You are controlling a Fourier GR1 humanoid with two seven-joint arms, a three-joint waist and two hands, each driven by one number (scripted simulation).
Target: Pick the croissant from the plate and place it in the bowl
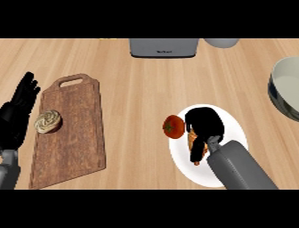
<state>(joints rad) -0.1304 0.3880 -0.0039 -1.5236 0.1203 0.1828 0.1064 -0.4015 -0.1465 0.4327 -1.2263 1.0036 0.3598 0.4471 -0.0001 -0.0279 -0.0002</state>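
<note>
A white plate (234,129) lies at the lower middle right of the wooden counter. On it, only an orange-brown strip of the croissant (192,140) shows. My right hand (204,124) lies over the croissant with its fingers curled down round it and hides most of it. A large grey bowl (296,91) stands at the right edge, partly out of view. At the left edge my left hand (14,113) rests open, fingers up.
A red tomato (173,126) sits against the plate's left rim, close to my right hand. A wooden cutting board (70,133) with a round bread roll (48,121) lies at the left. A grey appliance (164,47) and a pale round object (221,42) stand at the far edge.
</note>
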